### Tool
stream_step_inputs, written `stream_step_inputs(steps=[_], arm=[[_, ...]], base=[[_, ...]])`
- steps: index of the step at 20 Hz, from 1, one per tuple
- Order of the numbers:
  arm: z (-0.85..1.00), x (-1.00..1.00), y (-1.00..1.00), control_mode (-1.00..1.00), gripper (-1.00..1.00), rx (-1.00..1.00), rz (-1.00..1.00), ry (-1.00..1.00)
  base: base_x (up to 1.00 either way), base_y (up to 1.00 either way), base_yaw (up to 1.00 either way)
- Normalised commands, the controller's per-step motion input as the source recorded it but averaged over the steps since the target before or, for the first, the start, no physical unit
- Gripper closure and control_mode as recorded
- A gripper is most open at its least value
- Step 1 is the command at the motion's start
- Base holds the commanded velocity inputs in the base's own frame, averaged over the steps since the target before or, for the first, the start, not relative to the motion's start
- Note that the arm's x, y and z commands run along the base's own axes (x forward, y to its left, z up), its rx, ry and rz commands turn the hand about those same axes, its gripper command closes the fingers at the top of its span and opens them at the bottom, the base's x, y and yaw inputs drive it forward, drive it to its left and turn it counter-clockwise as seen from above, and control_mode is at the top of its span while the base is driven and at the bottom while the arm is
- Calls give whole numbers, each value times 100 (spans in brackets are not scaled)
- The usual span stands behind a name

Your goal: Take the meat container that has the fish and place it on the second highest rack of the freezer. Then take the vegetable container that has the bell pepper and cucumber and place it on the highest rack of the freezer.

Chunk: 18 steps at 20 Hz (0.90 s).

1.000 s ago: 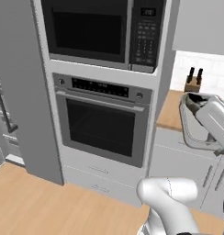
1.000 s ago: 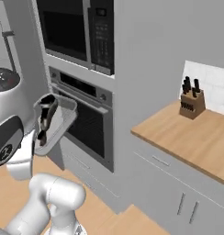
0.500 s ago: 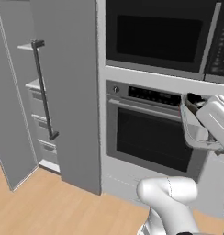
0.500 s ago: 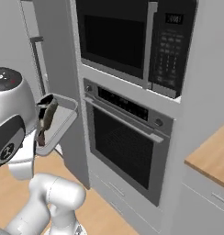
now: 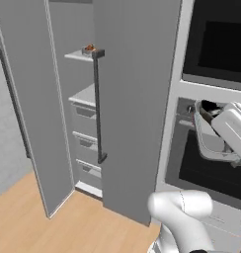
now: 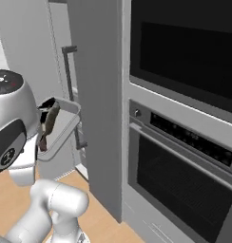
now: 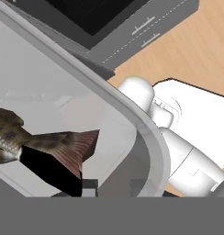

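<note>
Carrying the clear, shallow plastic meat container (image 5: 211, 141) is the step in hand, judged from the left base view: the first half of the task, with the freezer not yet reached. In this view the container hangs tilted at the end of the white arm, in front of the black-glass wall oven (image 5: 211, 173). To the left of the oven stands the tall grey freezer (image 5: 127, 99) with its door (image 5: 23, 99) swung open. Inside are a high white rack (image 5: 82, 56) bearing a small orange item too small to identify, and a second white rack (image 5: 84, 94) below it, above grey drawers.

From the right base view, the same container (image 6: 61, 126) sits beside the arm's round grey head, left of the oven (image 6: 184, 175), with the brown speckled fish (image 6: 49, 124) lying in it. The freezer's vertical bar handle (image 6: 70, 95) is just behind the container.

Looking along the hand, the gripper (image 7: 111, 186) is nearly closed, its jaws pinching the container's rim (image 7: 146, 133). The fish's fanned reddish tail (image 7: 75, 144) lies close to the dark fingertips (image 7: 88, 186).

The next move probably calls for bringing the container around the door, levelling it, and sliding it onto the second rack.
</note>
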Motion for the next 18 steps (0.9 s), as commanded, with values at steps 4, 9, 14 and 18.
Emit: stream_step_inputs(steps=[4,9,14,18], arm=[[0,0,0,100,100,0,0,0],[0,0,0,100,100,0,0,0],[0,0,0,100,100,0,0,0],[0,0,0,100,100,0,0,0]], base=[[50,100,5],[43,100,2],[59,100,0],[30,42,-6]])
